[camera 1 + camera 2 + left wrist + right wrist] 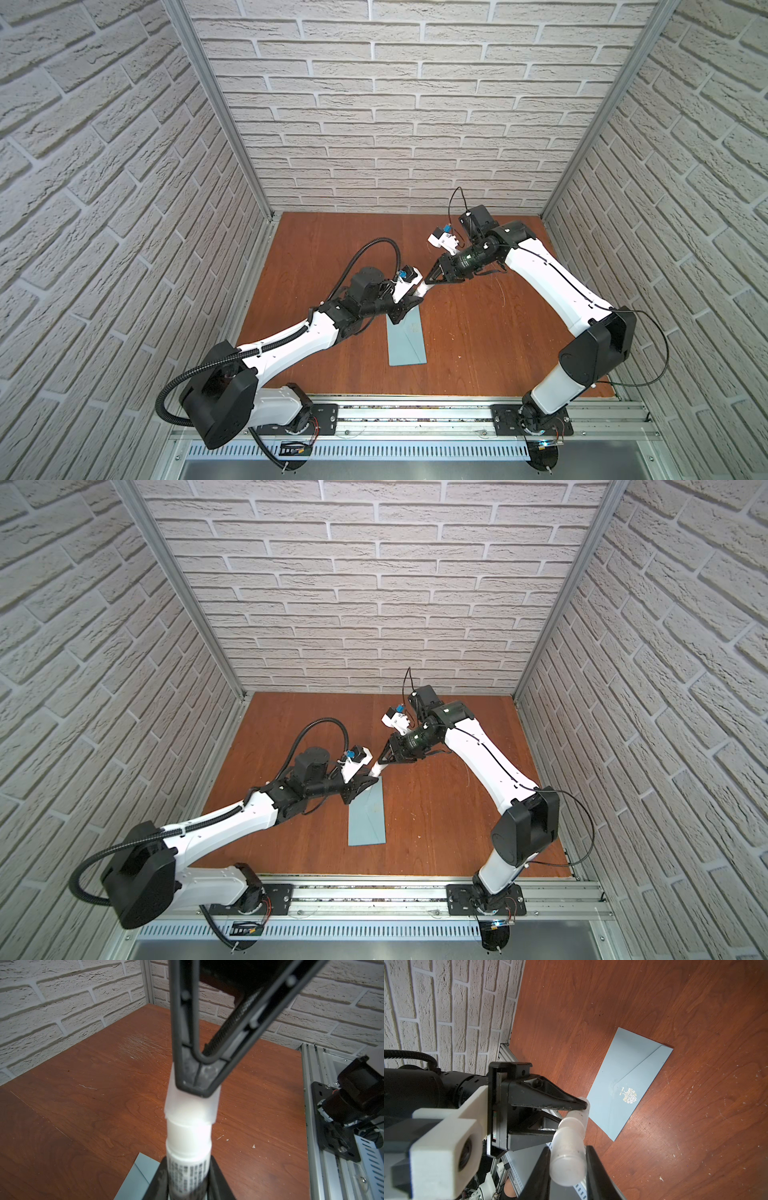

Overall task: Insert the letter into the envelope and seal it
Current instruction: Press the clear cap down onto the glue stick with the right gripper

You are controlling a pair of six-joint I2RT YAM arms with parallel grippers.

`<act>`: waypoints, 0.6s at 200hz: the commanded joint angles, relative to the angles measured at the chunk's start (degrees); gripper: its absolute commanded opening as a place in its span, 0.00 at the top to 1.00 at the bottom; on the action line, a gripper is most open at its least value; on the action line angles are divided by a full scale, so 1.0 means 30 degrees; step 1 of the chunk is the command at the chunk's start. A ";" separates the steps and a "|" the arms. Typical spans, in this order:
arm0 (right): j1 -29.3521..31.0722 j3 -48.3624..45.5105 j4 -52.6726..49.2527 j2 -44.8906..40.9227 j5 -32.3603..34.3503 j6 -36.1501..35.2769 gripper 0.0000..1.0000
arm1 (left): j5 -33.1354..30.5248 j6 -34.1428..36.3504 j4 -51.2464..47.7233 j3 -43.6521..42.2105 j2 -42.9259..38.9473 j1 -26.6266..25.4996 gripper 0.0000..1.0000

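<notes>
Bright, even light; edges warped; wrist-cam foregrnd blurry w/ glare.

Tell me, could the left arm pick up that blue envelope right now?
Probably not yet. The left end effector is shut on the glue stick, whose cap the right end effector grips. The envelope lies uncovered close by, so it must free itself first.

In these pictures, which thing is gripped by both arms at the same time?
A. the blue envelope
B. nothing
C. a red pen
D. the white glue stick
D: the left fingers clamp the labelled body of the glue stick and the right fingers clamp its cap, while the envelope lies flat on the table.
</notes>
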 commanded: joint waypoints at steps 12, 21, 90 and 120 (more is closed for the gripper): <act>0.0608 0.1164 -0.0875 0.0359 -0.0104 -0.0852 0.85 | 0.0137 0.1650 -0.0015 0.1348 0.0137 -0.0441 0.95; 0.0672 0.1396 -0.1180 0.0460 0.0018 -0.1015 0.85 | 0.0108 0.1909 -0.0360 0.1552 0.0220 -0.0468 0.97; 0.1473 0.2768 -0.3076 0.1335 0.1624 -0.1686 0.85 | -0.0233 0.2675 -0.1035 0.2165 0.0514 -0.0732 1.00; 0.1763 0.3145 -0.3660 0.1830 0.2697 -0.1660 0.87 | -0.0461 0.2575 -0.0396 0.2009 0.0265 -0.0822 1.00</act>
